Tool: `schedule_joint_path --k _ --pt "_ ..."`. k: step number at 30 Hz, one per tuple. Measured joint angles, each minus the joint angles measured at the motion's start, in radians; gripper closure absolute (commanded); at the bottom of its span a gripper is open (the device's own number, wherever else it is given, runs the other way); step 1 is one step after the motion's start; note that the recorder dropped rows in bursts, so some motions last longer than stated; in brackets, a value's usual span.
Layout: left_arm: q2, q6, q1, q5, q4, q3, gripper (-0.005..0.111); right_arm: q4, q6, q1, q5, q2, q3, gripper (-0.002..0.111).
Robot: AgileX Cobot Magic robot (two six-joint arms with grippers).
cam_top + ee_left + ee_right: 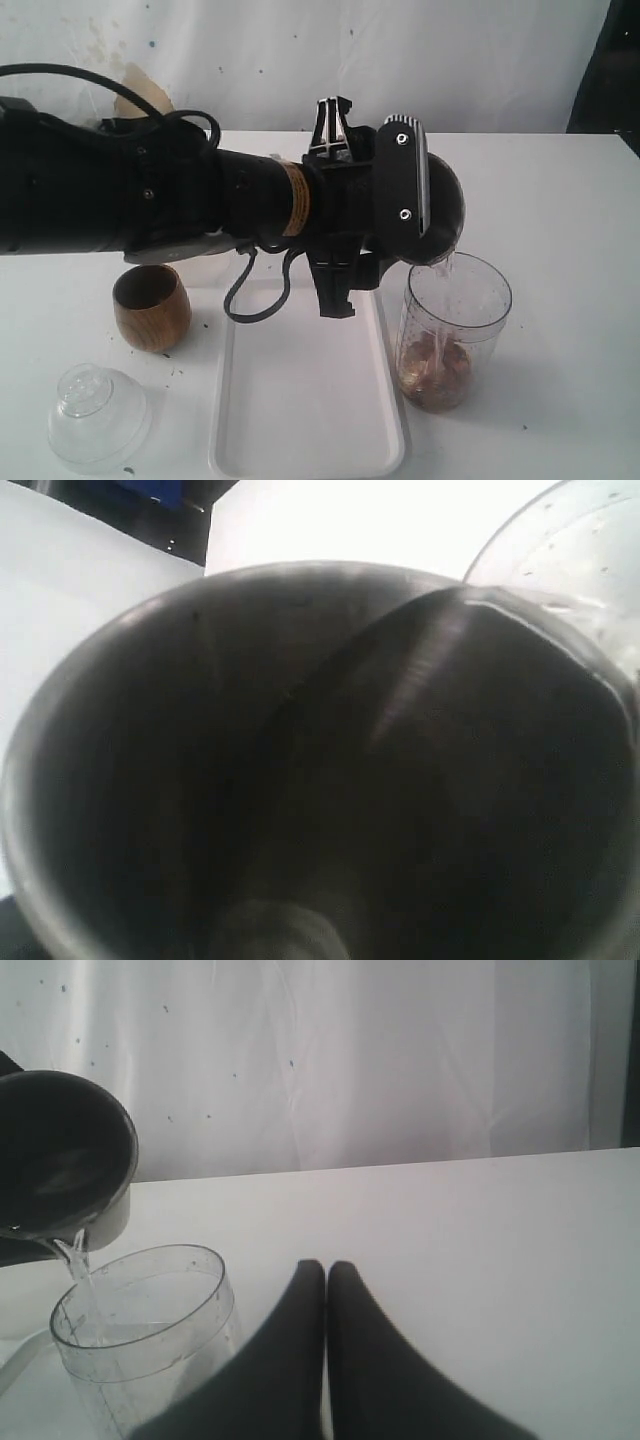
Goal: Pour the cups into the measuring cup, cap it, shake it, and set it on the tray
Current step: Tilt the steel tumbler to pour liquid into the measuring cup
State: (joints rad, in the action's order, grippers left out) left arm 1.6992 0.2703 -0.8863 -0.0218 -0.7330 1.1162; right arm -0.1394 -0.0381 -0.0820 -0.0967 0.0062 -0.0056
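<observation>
My left gripper [418, 200] reaches across the tray and is shut on the steel tumbler [447, 215], which is tipped mouth-down over the measuring cup [452, 330]. A thin stream of clear liquid [76, 1260] runs from the tumbler [60, 1150] into the measuring cup [140, 1330], which holds brownish contents at its bottom. The tumbler's dark inside [300, 780] fills the left wrist view, with the measuring cup's rim [570, 550] beyond it. The wooden cup [151, 306] stands upright left of the white tray [300, 400]. My right gripper [326, 1272] is shut on nothing, beside the measuring cup.
A clear domed lid [98, 415] lies on the white table near the front left corner. The left arm's black body [120, 190] stretches over the table's left half, with a looped cable [262, 290] hanging above the tray. A white curtain [350, 1060] backs the table.
</observation>
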Motion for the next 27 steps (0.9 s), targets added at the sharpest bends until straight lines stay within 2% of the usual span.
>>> schedule_joint_path --k 10,27 --pt "0.0 0.0 0.0 0.0 -0.01 0.063 0.107 0.0 0.0 0.0 0.0 0.0 0.0 0.108" --pt "0.0 0.0 0.0 0.0 -0.098 0.067 0.107 0.0 0.0 0.0 0.0 0.0 0.0 0.108"
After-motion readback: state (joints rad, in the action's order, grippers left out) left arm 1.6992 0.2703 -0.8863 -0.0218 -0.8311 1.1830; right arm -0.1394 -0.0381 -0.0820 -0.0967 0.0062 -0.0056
